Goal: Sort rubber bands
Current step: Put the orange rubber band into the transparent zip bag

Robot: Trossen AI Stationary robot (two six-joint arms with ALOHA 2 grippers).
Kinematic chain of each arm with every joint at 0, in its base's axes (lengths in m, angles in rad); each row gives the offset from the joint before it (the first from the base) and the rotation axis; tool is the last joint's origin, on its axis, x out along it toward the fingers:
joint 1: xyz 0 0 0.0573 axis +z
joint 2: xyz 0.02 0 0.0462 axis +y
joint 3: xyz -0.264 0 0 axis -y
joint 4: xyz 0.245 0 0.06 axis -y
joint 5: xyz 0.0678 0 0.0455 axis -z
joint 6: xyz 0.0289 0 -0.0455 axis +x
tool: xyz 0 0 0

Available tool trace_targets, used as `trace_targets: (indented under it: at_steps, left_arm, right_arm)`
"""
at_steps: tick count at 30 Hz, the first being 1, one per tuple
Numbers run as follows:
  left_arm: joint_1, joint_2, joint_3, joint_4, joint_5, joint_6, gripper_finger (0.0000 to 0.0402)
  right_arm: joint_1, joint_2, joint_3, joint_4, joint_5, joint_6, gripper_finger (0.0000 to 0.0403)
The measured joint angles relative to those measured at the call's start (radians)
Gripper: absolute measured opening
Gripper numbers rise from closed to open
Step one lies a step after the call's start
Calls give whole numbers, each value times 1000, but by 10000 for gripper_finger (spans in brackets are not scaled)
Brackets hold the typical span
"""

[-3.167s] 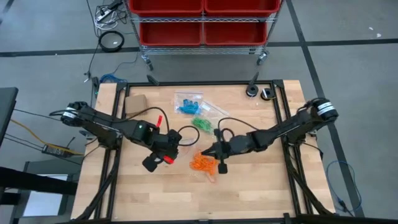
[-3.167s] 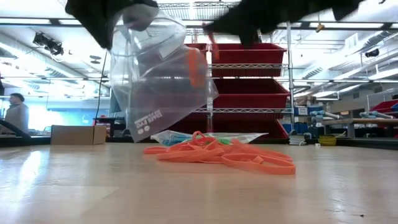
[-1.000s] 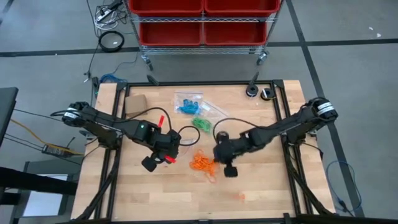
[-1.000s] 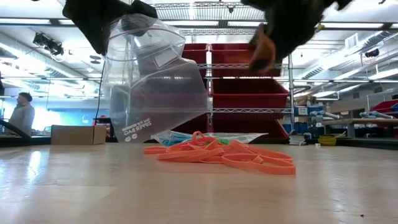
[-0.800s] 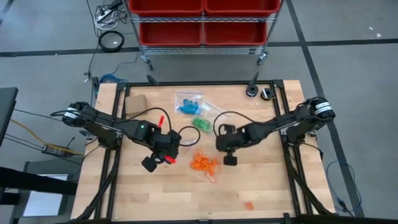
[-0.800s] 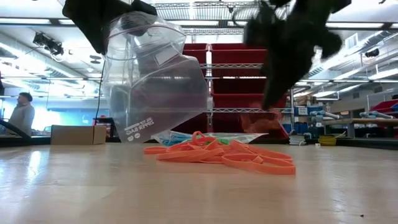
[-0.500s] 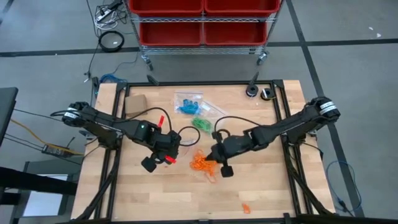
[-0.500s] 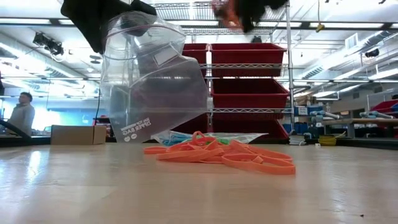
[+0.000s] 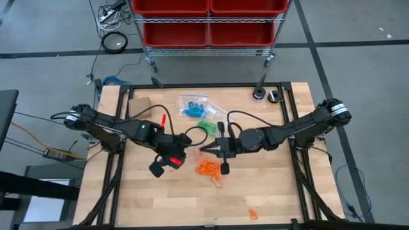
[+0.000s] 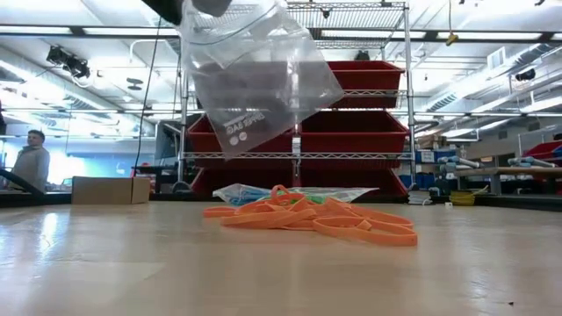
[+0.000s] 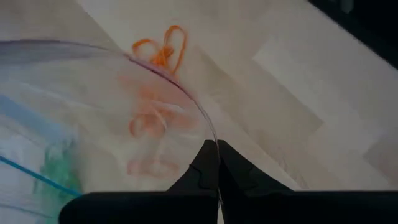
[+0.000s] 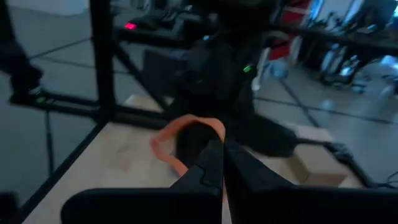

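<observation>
While both arms are meeting mid-table, this is the layout:
Table (image 9: 268,185): pale wood, smooth.
Clear bag (image 10: 255,75): thin, crinkly, hanging from the clenched left end effector (image 11: 217,147).
Right end effector (image 12: 222,148): clenched on one orange loop (image 12: 186,134), best carried squarely over the bag's mouth.
Rubber bands (image 10: 312,217): thin orange loops, lying heaped mid-table.
</observation>
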Motion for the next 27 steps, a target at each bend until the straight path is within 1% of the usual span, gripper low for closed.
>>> trace_targets:
  at_steps: [4,7,12,14,16,20,22,27]
  left_arm:
    - [0,11,1,6,13,35,0]
    - [0,32,1,26,17,43,0]
    - [0,78,41,34,18,50,0]
    - [1,96,61,5,14,49,0]
    - [1,110,83,-32,-2,48,0]
    - [4,115,104,-58,-36,53,0]
    - [4,112,108,-49,-56,60,0]
    - [5,113,128,-56,-58,82,0]
  right_arm:
    - [-1,0,0,55,36,-20,0]
    - [-10,7,0,58,51,-29,0]
    - [-22,83,0,119,57,-28,0]
    - [-19,113,1,138,58,-25,0]
    - [-8,126,2,131,88,-27,0]
    - [20,123,4,38,156,-52,0]
    - [27,127,-1,-37,157,-48,0]
    - [39,129,23,-216,171,19,0]
